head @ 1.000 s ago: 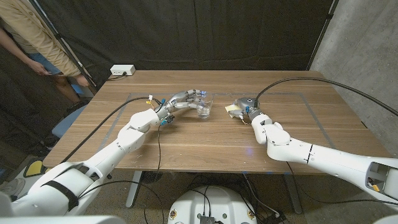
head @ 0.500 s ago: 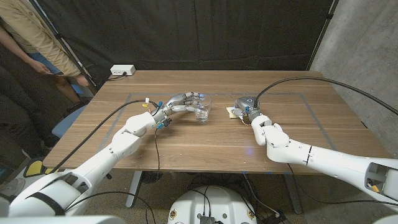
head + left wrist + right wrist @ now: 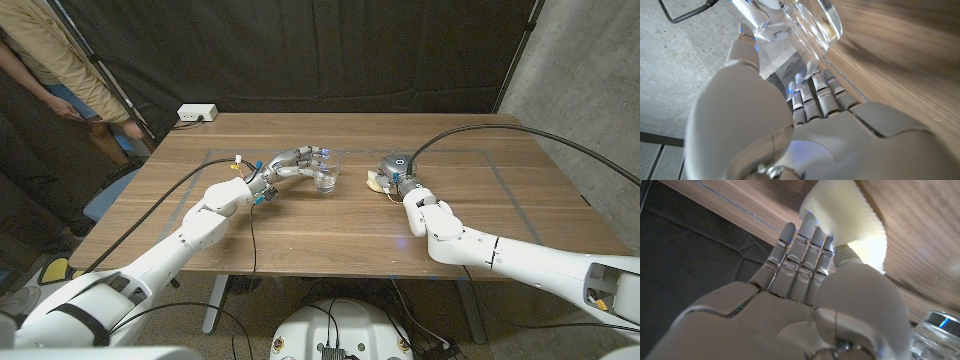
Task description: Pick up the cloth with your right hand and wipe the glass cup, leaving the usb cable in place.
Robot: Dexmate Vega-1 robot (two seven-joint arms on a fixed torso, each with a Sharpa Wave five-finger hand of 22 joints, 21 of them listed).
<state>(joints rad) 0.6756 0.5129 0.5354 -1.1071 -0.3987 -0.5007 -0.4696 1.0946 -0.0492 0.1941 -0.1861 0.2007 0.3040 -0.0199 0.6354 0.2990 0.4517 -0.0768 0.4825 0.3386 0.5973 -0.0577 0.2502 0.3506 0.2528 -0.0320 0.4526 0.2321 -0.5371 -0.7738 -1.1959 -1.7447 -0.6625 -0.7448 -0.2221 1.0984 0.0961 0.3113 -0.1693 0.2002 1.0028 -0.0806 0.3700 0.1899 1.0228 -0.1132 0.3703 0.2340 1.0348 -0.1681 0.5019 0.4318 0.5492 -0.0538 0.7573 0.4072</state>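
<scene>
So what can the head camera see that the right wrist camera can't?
Head view alone: the whole wooden table, the left robot hand around the glass cup, a white box at the far edge, and a person standing beside the table. Right wrist view alone: a close look at the pale yellow cloth with the fingers of the right robot hand touching it. Both: the right robot hand, the cloth, the cup, and the tabletop.

A wooden table (image 3: 300, 225) with faint pale lines marked across its top. The left robot hand holds a clear glass cup (image 3: 326, 178) above it near the middle, with a pale yellow cloth (image 3: 377, 181) just beside, and a white box (image 3: 197, 114), possibly a power strip, at the far left corner.
</scene>
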